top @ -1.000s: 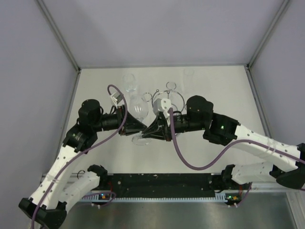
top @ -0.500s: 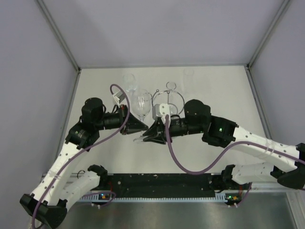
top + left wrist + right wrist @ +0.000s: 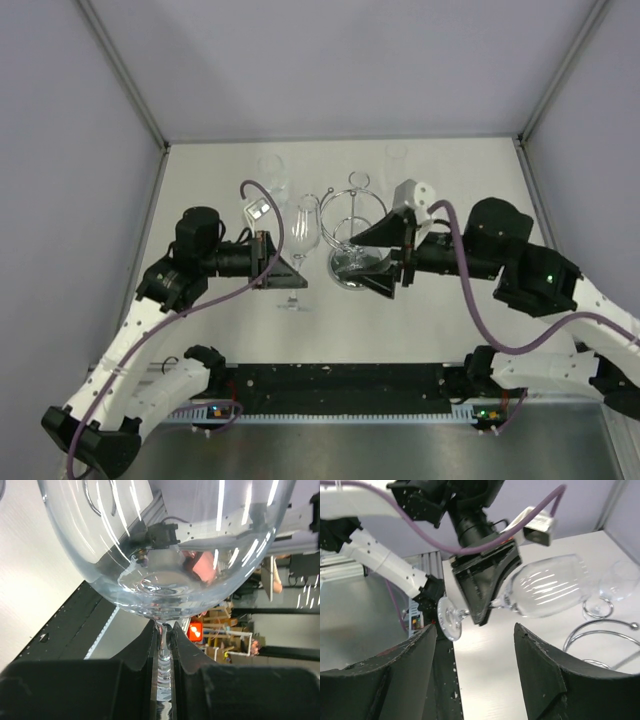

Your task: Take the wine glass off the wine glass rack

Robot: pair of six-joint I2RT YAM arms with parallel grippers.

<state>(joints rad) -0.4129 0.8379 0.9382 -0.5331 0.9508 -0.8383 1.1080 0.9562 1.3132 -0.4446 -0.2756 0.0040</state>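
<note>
Wine glass (image 3: 304, 222) and desk (image 3: 460, 180): the glass is hanging over the pale desk just left of the rack, and it's looking free of the hoop. Its foot is not touching down.
Wine glass rack (image 3: 347, 277): the chrome wire stand is sitting mid-desk on its mirrored base, with the right arm reaching in over it.
Right tool (image 3: 360, 260): it's gaping wide and carrying nothing, and the glass is showing in its wrist view, apart from its fingers.
Left tool (image 3: 163, 672): it's pinching the stem, its fingers drawn in almost to touching, right under the bowl. This one is doing all the holding.
Bowl (image 3: 547, 587): thin clear glass is catching every light. I'm judging it fragile and slippery, and no place for squeezing.
Foot (image 3: 449, 619): the flat round disc is riding at the far end from the bowl. I'm reckoning it good for setting down, not for gripping.
Stem (image 3: 163, 655): stiff and narrow, it's looking like the right spot to take. The glass should be handling light but top-heavy, so I'm expecting it to twist in a loose pinch.
Writing: nothing readable is showing anywhere, no brand and no label.
</note>
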